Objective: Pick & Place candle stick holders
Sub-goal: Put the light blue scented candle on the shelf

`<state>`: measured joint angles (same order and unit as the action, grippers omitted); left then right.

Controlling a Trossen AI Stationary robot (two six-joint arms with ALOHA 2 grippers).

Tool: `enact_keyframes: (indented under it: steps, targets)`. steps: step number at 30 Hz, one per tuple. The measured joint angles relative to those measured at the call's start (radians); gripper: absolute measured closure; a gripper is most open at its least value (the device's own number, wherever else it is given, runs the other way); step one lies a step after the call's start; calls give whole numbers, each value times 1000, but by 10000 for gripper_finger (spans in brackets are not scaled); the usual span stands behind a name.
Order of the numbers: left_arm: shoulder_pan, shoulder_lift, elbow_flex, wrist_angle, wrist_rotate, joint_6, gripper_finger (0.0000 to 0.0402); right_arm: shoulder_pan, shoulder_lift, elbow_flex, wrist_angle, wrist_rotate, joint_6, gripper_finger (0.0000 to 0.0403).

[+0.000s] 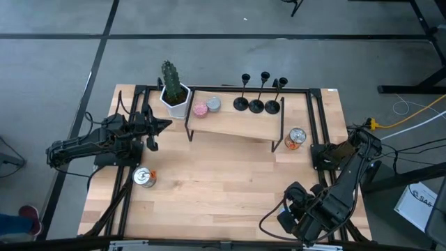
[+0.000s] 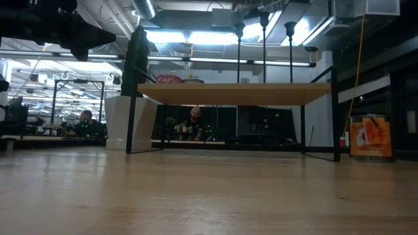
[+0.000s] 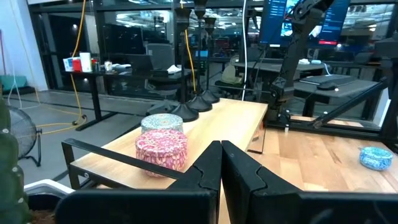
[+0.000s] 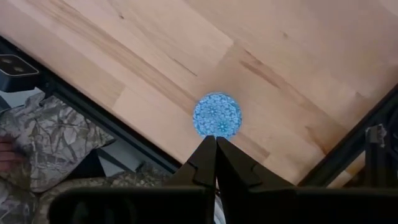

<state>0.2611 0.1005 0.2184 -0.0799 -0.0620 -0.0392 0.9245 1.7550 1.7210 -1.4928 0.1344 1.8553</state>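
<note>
Three black candle stick holders [image 1: 256, 97] stand in a row on the right part of a small wooden shelf [image 1: 233, 124] at the upper centre of the high view, their round bases close together. On the shelf's left part sit a pink tin [image 1: 200, 109] and a grey tin [image 1: 213, 104], touching or nearly so. A potted cactus [image 1: 172, 89] stands just left of the shelf. The left gripper [image 1: 166, 125] hovers at the shelf's left end, fingers [image 3: 205, 171] clenched on nothing. The right gripper [image 1: 284, 220] hangs at the lower right of the table [image 1: 223, 188], fingers pressed together and empty, above a blue tin [image 4: 216, 116]. One can [image 1: 144, 177] stands at the lower left, another [image 1: 296, 137] right of the shelf.
</note>
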Motion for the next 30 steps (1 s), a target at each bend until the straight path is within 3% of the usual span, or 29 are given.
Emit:
enact_keyframes:
  steps: [6,21,30]
  targets:
    - [0,0,0,0,1,0,396,0,6,0,0,51,0,390]
    - [0,0,0,0,3,0,396,0,73,0,104,53,-4,388]
    - [0,0,0,0,3,0,396,0,103,0,180,49,-2,346]
